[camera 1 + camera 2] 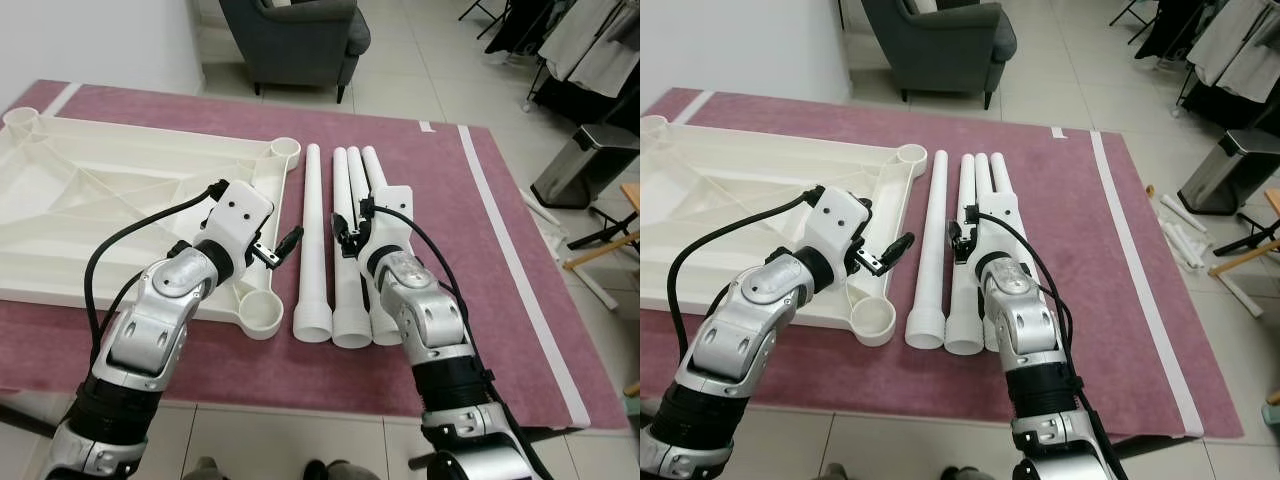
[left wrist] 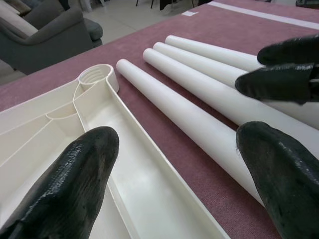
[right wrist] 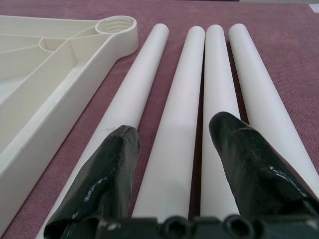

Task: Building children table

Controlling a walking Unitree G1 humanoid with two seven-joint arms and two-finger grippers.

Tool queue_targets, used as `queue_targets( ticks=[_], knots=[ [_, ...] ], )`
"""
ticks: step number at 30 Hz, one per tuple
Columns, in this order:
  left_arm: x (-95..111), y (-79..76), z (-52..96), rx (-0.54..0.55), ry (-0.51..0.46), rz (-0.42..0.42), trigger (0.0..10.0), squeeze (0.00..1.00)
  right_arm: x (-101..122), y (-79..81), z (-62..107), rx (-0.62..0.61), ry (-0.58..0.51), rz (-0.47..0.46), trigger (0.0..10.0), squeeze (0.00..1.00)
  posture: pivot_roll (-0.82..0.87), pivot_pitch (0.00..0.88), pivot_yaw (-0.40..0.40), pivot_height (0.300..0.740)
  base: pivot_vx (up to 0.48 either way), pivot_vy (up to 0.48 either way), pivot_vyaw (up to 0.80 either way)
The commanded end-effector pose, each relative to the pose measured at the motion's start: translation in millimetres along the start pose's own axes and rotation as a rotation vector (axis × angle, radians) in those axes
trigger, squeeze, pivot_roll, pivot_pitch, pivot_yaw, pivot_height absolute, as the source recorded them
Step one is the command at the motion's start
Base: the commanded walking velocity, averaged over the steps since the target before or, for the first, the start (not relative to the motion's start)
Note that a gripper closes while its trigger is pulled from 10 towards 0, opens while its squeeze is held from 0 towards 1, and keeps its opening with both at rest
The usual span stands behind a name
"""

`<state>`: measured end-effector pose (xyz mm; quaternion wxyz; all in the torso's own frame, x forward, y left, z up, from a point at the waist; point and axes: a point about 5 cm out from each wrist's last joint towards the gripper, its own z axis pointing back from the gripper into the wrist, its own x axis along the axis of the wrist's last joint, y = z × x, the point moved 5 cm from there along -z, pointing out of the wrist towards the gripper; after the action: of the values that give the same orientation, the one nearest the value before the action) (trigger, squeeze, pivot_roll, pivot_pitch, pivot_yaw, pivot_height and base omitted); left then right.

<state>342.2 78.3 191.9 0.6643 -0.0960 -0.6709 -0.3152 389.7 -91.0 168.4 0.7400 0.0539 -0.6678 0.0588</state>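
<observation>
Right gripper (image 3: 172, 144) low over the legs (image 1: 345, 250), fingers apart straddling the second leg from the tabletop. Left gripper (image 1: 275, 250) open, hovering at the inverted tabletop (image 1: 120, 200) edge near its near socket (image 1: 262, 313). All on the rug (image 1: 520, 300). Advice: centre the leg between pads, grip mid-shaft, then close.

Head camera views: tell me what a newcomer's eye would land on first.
Four white table legs lie side by side on the maroon rug, with the upturned white tabletop to their left, its corner sockets facing up. The right gripper hangs open over the legs, straddling one, and the left gripper hovers open near the tabletop's edge.
</observation>
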Motion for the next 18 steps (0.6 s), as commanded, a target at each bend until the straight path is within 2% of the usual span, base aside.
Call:
queue_targets(
  ticks=[1, 2, 3, 4, 5, 6, 7, 8, 9, 10, 11, 13, 14, 18],
  knots=[
    [-0.2, 21.0, 4.8, 0.188, 0.012, 0.01, 10.0, 0.0, -3.2, 16.6, -8.5, 0.014, 0.062, -0.009, 10.0, 0.0, 0.09, 0.092, -0.049, 0.74, 0.0, 0.0, 0.0],
    [-0.2, 21.0, 4.8, 0.188, 0.012, 0.01, 10.0, 0.0, -3.2, 16.6, -8.5, 0.014, 0.062, -0.009, 10.0, 0.0, 0.09, 0.092, -0.049, 0.74, 0.0, 0.0, 0.0],
    [3.5, 22.0, 9.4, 0.18, 0.002, 0.004, 10.0, 0.0, -4.3, 27.6, -16.2, 0.002, 0.1, 0.0, 10.0, 0.0, 0.11, 0.1, -0.07, 0.74, 0.0, 0.0, 0.0],
    [3.5, 22.0, 9.4, 0.18, 0.002, 0.004, 10.0, 0.0, -4.3, 27.6, -16.2, 0.002, 0.1, 0.0, 10.0, 0.0, 0.11, 0.1, -0.07, 0.74, 0.0, 0.0, 0.0],
    [5.7, 23.1, 15.0, 0.181, -0.004, 0.0, 10.0, 0.0, -3.4, 41.8, -22.6, 0.016, 0.128, -0.005, 10.0, 0.0, 0.12, 0.104, -0.083, 0.74, 0.0, 0.0, 0.0],
    [5.7, 23.1, 15.0, 0.181, -0.004, 0.0, 10.0, 0.0, -3.4, 41.8, -22.6, 0.016, 0.128, -0.005, 10.0, 0.0, 0.12, 0.104, -0.083, 0.74, 0.0, 0.0, 0.0],
    [6.5, 23.7, 19.2, 0.185, -0.006, -0.002, 10.0, 0.0, -1.1, 53.6, -26.3, 0.038, 0.14, -0.002, 10.0, 0.0, 0.12, 0.105, -0.085, 0.74, 0.0, 0.0, 0.0],
    [6.5, 23.7, 19.2, 0.185, -0.006, -0.002, 10.0, 0.0, -1.1, 53.6, -26.3, 0.038, 0.14, -0.002, 10.0, 0.0, 0.12, 0.105, -0.085, 0.74, 0.0, 0.0, 0.0],
    [5.7, 23.3, 21.9, 0.192, -0.004, -0.001, 10.0, 0.0, 3.0, 63.7, -28.0, 0.072, 0.132, 0.003, 10.0, 0.0, 0.13, 0.107, -0.094, 0.74, 0.0, 0.0, 0.0],
    [5.7, 23.3, 21.9, 0.192, -0.004, -0.001, 10.0, 0.0, 3.0, 63.7, -28.0, 0.072, 0.132, 0.003, 10.0, 0.0, 0.13, 0.107, -0.094, 0.74, 0.0, 0.0, 0.0],
    [4.7, 21.9, 23.3, 0.196, 0.002, 0.002, 10.0, 0.0, 6.3, 74.2, -29.3, 0.111, 0.127, 0.012, 10.0, 0.0, 0.13, 0.11, -0.103, 0.74, 0.0, 0.0, 0.0],
    [4.7, 21.9, 23.3, 0.196, 0.002, 0.002, 10.0, 0.0, 6.3, 74.2, -29.3, 0.111, 0.127, 0.012, 10.0, 0.0, 0.13, 0.11, -0.103, 0.74, 0.0, 0.0, 0.0],
    [3.6, 20.1, 24.5, 0.201, 0.009, 0.005, 10.0, 0.0, 3.2, 81.0, -30.5, 0.122, 0.144, 0.023, 10.0, 0.0, 0.15, 0.117, -0.115, 0.74, 0.0, 0.0, 0.0],
    [1.7, 18.7, 26.3, 0.21, 0.025, 0.01, 10.0, 0.0, -9.3, 81.2, -31.9, 0.083, 0.197, 0.025, 10.0, 0.0, 0.15, 0.125, -0.12, 0.74, 0.0, 0.0, 0.0]
  ],
)
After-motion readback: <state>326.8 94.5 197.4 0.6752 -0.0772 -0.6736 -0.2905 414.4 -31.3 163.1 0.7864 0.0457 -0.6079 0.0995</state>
